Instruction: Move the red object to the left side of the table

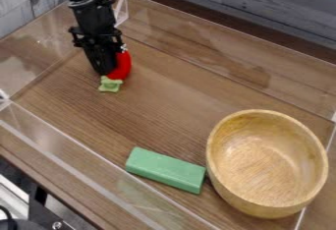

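Observation:
The red object (121, 66), a small bright-red toy fruit with a light-green leafy end (112, 86), rests low on the brown wood-grain table (171, 106) at its left side. My black gripper (105, 67) comes down steeply from above and is shut on the red object, its fingers covering the fruit's left part. The leafy end touches the tabletop just below the fingertips.
A wooden bowl (269, 161) stands at the front right. A flat green rectangular block (167, 169) lies near the front wall, left of the bowl. Low clear acrylic walls (53, 141) edge the table on all sides.

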Robot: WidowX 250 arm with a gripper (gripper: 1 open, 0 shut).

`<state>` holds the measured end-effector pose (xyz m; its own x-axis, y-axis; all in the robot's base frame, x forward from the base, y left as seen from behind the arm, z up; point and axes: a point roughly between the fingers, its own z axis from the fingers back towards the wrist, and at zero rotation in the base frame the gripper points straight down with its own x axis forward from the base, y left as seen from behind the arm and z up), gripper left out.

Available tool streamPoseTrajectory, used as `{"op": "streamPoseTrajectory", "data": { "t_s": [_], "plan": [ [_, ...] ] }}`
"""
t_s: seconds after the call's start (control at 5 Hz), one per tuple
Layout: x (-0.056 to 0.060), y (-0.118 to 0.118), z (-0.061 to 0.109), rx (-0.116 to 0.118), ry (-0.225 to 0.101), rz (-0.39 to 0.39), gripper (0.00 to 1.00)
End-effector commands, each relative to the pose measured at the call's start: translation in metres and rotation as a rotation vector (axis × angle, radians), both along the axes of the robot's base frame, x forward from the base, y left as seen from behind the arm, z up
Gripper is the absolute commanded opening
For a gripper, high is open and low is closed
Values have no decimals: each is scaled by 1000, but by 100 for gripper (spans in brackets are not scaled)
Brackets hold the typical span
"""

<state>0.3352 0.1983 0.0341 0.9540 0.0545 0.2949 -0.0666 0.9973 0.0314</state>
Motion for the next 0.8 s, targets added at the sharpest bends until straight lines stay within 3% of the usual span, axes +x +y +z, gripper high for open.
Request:
{"op": "streamPoseTrajectory", "data": {
  "t_s": [0.0, 0.6],
  "plan": [
    [4, -2, 3, 13, -3, -4, 0],
    [9, -7, 0, 10, 10, 1, 0]
  ]
}}
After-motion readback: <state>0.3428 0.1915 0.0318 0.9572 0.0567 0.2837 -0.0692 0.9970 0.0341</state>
